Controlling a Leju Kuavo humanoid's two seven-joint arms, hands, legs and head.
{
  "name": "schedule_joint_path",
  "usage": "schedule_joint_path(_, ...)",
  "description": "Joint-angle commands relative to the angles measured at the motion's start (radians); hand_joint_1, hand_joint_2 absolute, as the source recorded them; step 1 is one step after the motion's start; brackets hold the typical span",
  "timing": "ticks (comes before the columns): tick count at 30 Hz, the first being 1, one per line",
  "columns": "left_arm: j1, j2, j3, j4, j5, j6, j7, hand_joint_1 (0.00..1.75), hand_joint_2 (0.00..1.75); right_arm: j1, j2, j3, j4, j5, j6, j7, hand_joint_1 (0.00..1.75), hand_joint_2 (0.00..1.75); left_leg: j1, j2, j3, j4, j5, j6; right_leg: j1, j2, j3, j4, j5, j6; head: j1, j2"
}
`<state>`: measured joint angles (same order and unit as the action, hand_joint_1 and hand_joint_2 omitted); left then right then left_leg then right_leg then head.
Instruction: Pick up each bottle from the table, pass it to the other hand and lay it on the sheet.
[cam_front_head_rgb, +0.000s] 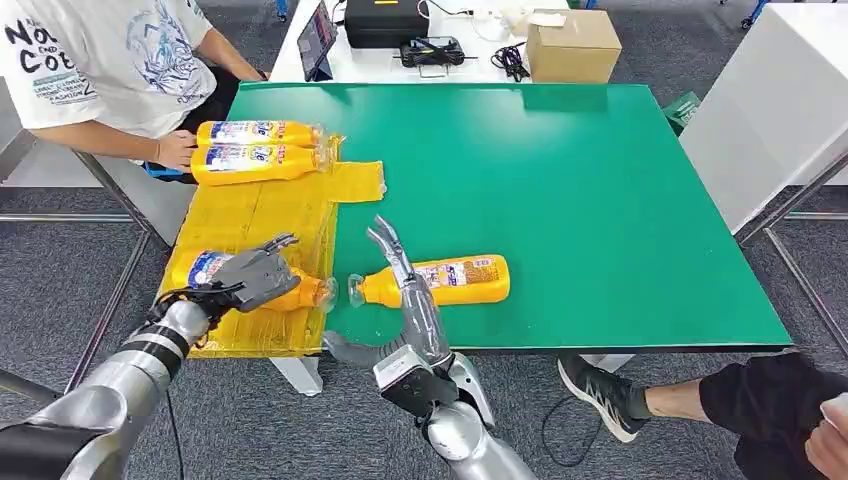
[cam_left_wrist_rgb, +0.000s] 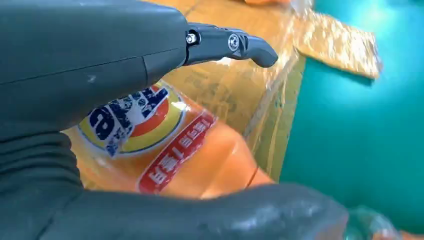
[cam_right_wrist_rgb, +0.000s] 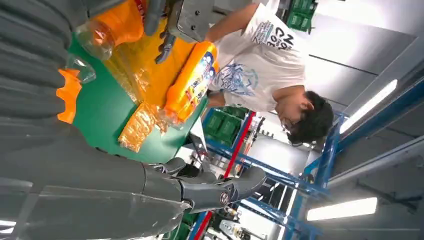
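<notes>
Orange detergent bottle (cam_front_head_rgb: 205, 270) gripped by left robot hand (cam_front_head_rgb: 255, 277) over yellow sheet (cam_front_head_rgb: 262, 215); right robot hand (cam_front_head_rgb: 405, 290) open, fingers spread, across second bottle (cam_front_head_rgb: 455, 279) on green counter (cam_front_head_rgb: 600, 200).

The green table (cam_front_head_rgb: 600, 200) bears a yellow sheet (cam_front_head_rgb: 255, 215) and four orange bottles (cam_front_head_rgb: 440, 280).
</notes>
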<state>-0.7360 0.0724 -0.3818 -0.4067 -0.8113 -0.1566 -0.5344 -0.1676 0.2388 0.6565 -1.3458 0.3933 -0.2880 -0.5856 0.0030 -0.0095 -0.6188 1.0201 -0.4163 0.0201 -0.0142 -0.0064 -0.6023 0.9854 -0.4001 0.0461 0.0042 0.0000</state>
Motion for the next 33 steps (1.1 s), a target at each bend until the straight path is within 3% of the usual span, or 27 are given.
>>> schedule_joint_path(1, 0.092, -0.141, 0.190, -0.094, 0.087, 0.584, -0.022, 0.00, 0.00, -0.033, -0.018, 0.012, 0.058, 0.035, -0.027, 0.032, 0.00, 1.75, 0.000, -0.001, 0.003, -0.001, 0.000, 0.000, 0.000, -0.001, 0.003, -0.002, -0.001, -0.001, 0.000, 0.000)
schedule_joint_path(4, 0.127, -0.191, 0.327, -0.193, 0.196, 0.767, -0.107, 0.00, 0.00, -0.037, -0.019, 0.020, 0.063, 0.055, -0.061, 0.037, 0.00, 1.75, 0.000, 0.000, 0.001, 0.000, -0.001, 0.000, 0.001, -0.001, 0.001, -0.001, -0.001, -0.001, 0.000, 0.000)
schedule_joint_path(7, 0.167, -0.231, 0.455, -0.326, 0.396, 0.701, -0.164, 0.00, 0.00, -0.052, -0.052, 0.012, 0.044, 0.121, -0.112, 0.074, 0.00, 1.75, 0.000, 0.000, -0.001, 0.000, -0.001, 0.000, 0.001, -0.001, -0.001, -0.001, -0.001, -0.001, 0.000, 0.000)
schedule_joint_path(10, 0.205, -0.241, 0.526, -0.437, 0.582, 0.591, -0.164, 0.00, 0.00, -0.102, -0.115, -0.036, 0.048, 0.227, -0.126, 0.177, 0.00, 1.75, 0.001, 0.002, 0.001, 0.000, -0.003, -0.001, 0.001, 0.001, 0.002, -0.002, -0.002, -0.002, 0.000, 0.000)
schedule_joint_path(11, 0.215, -0.239, 0.538, -0.456, 0.617, 0.559, -0.164, 0.00, 1.75, -0.118, -0.133, -0.058, 0.056, 0.249, -0.124, 0.197, 0.00, 1.75, 0.001, 0.002, -0.002, 0.000, -0.001, 0.000, 0.001, 0.001, -0.002, -0.001, 0.000, -0.001, 0.000, 0.000)
schedule_joint_path(13, 0.219, -0.235, 0.539, -0.463, 0.621, 0.551, -0.164, 0.00, 1.75, -0.130, -0.139, -0.081, 0.065, 0.244, -0.104, 0.189, 0.00, 1.75, 0.001, 0.002, -0.003, 0.000, -0.001, 0.000, 0.001, 0.002, -0.004, -0.001, 0.000, -0.001, 0.000, 0.000)
schedule_joint_path(17, 0.264, -0.237, 0.558, -0.527, 0.702, 0.446, -0.160, 0.00, 1.75, -0.225, -0.202, -0.136, 0.175, 0.338, -0.044, 0.321, 0.00, 1.75, 0.001, 0.003, -0.001, 0.000, -0.002, 0.000, 0.001, 0.002, -0.002, -0.002, 0.000, -0.002, 0.000, 0.000)
schedule_joint_path(19, 0.282, -0.238, 0.556, -0.550, 0.705, 0.430, -0.157, 0.00, 1.75, -0.247, -0.204, -0.172, 0.211, 0.335, -0.025, 0.296, 0.00, 1.75, 0.000, 0.004, -0.003, 0.000, -0.001, 0.000, 0.001, 0.004, -0.003, -0.002, 0.001, -0.001, 0.000, 0.000)
schedule_joint_path(21, 0.291, -0.236, 0.544, -0.555, 0.697, 0.414, -0.152, 0.00, 1.75, -0.274, -0.215, -0.184, 0.250, 0.358, 0.000, 0.335, 0.00, 1.75, 0.000, 0.004, 0.000, 0.000, -0.002, 0.000, 0.001, 0.003, -0.001, -0.002, 0.000, -0.001, 0.000, 0.000)
schedule_joint_path(26, 0.354, -0.230, 0.484, -0.580, 0.645, 0.358, -0.122, 0.00, 1.75, -0.437, -0.259, -0.220, 0.488, 0.362, 0.138, 0.382, 0.00, 1.75, -0.001, 0.005, -0.002, 0.000, -0.001, 0.000, 0.000, 0.005, -0.003, -0.002, 0.001, 0.000, 0.000, 0.000)
schedule_joint_path(29, 0.356, -0.231, 0.483, -0.580, 0.644, 0.358, -0.123, 0.00, 1.75, -0.437, -0.256, -0.220, 0.493, 0.363, 0.137, 0.378, 0.00, 1.75, -0.001, 0.003, -0.003, 0.000, -0.001, 0.000, 0.000, 0.003, -0.004, -0.001, 0.000, 0.000, 0.000, 0.000)
schedule_joint_path(33, 0.369, -0.220, 0.421, -0.555, 0.577, 0.325, -0.111, 0.00, 1.75, -0.562, -0.264, -0.167, 0.703, 0.354, 0.300, 0.419, 0.00, 1.75, -0.001, 0.004, -0.003, 0.001, -0.001, 0.000, 0.000, 0.004, -0.004, 0.000, 0.000, -0.001, 0.000, 0.000)
